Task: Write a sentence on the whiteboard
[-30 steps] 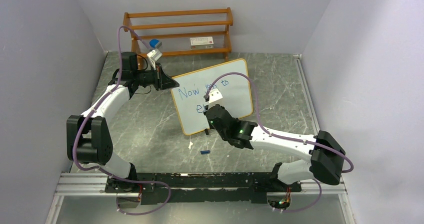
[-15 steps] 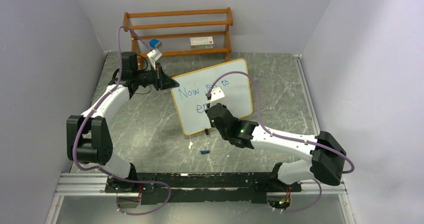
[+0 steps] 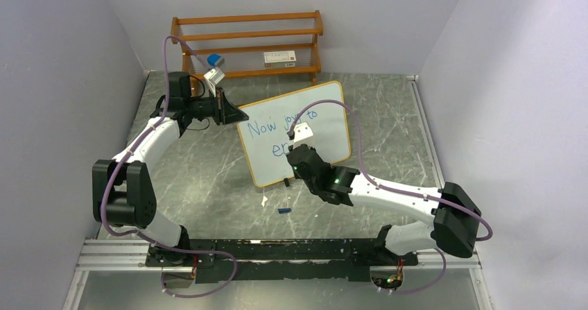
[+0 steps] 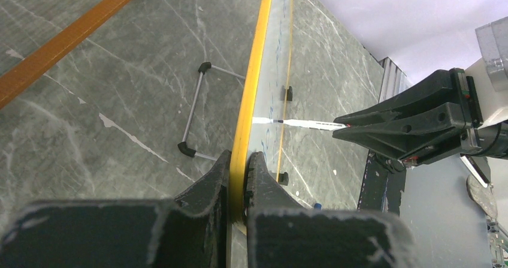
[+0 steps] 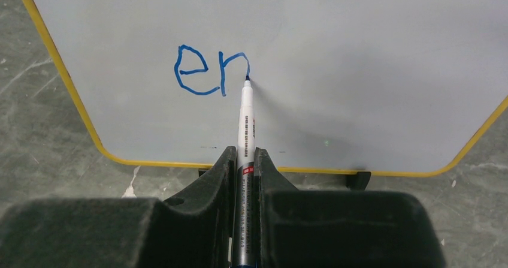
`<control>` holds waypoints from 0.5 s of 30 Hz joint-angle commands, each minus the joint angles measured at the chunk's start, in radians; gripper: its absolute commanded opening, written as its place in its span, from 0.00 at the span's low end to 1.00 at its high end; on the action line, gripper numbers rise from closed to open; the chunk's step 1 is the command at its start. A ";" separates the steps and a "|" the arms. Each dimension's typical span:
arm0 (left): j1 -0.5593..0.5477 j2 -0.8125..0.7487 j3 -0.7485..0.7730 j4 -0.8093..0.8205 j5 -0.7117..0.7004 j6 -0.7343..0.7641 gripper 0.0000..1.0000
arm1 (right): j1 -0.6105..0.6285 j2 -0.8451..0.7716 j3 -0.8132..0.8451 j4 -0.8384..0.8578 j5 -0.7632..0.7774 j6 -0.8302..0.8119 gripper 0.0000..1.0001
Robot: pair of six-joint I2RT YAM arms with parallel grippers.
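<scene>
The whiteboard (image 3: 326,126) stands tilted on the table, its frame yellow-orange. The sentence (image 3: 267,127) in blue reads "Now", a partly hidden word and "to" on the top row; the lower row reads "en" (image 5: 209,70). My left gripper (image 3: 234,113) is shut on the board's left frame edge (image 4: 242,178). My right gripper (image 3: 297,156) is shut on a white marker (image 5: 246,121), whose tip touches the board at the right leg of the "n". The marker also shows in the left wrist view (image 4: 305,124), touching the board.
A brown wooden shelf rack (image 3: 247,45) stands at the back with a blue-white object (image 3: 214,59) and a small box (image 3: 280,57). A blue marker cap (image 3: 283,210) and a white scrap (image 3: 264,200) lie in front of the board. The board's wire stand (image 4: 194,112) sits behind it.
My right gripper has moved slightly right along the lower row, adding strokes after the "e". The left arm and the board have not moved.
</scene>
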 commanded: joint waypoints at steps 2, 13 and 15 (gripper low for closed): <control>-0.054 0.070 -0.052 -0.114 -0.209 0.153 0.05 | -0.005 -0.014 -0.016 -0.037 -0.007 0.039 0.00; -0.053 0.072 -0.049 -0.116 -0.207 0.155 0.05 | -0.005 -0.019 -0.022 -0.055 -0.015 0.046 0.00; -0.054 0.072 -0.050 -0.116 -0.209 0.155 0.05 | -0.005 -0.030 -0.027 -0.047 -0.019 0.046 0.00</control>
